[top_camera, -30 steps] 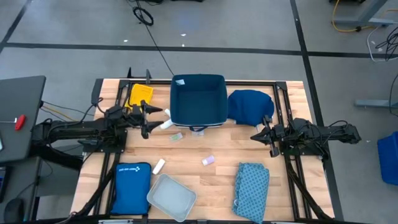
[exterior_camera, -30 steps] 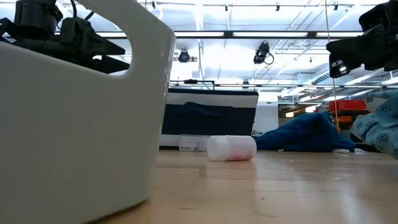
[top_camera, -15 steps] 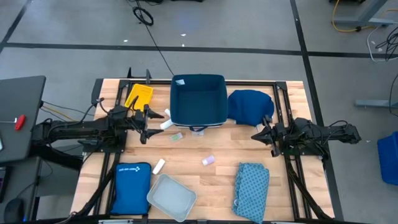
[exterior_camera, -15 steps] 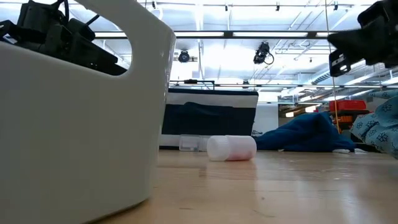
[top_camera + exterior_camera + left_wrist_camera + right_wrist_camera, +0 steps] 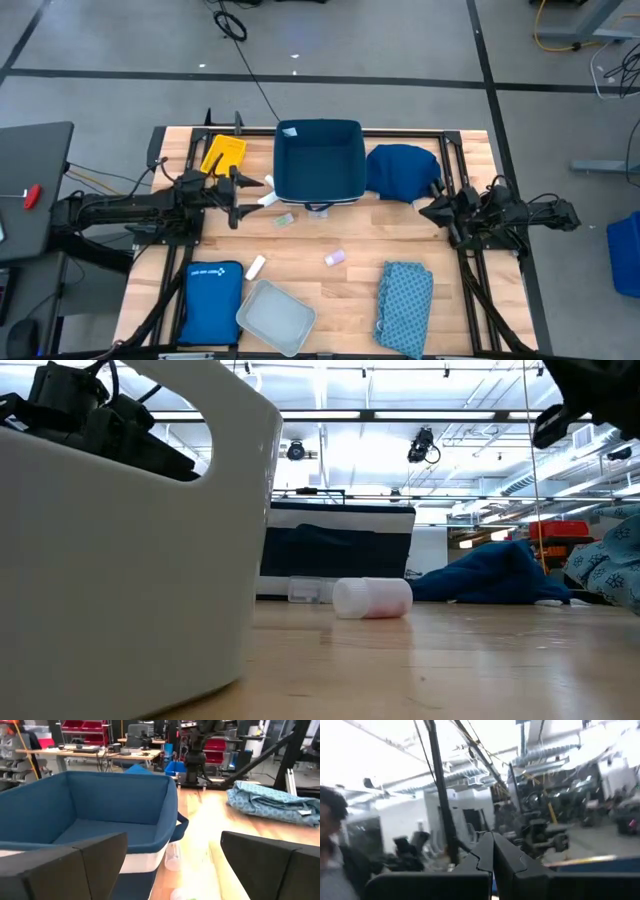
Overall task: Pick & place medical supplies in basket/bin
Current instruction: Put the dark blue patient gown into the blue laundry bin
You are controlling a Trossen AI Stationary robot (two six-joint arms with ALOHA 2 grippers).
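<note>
High view: since a second ago the right pincer (image 5: pixel 432 208) has drawn back from the desk (image 5: pixel 350 270) middle slightly toward its right edge and risen, fingers pressed together and empty; the left pincer (image 5: pixel 243 196) has shifted slightly and gapes wide beside the navy bin (image 5: pixel 319 160). A white vial (image 5: pixel 268 199) lies against that bin; the yellow bin (image 5: pixel 222 154), grey tray (image 5: pixel 275 317), blue zip pouch (image 5: pixel 211 300) and teal patterned cloth (image 5: pixel 404 295) sit farther off. The pouch print is unreadable.

Low view: a pinkish vial (image 5: pixel 372 598) lies before the navy bin.
</note>
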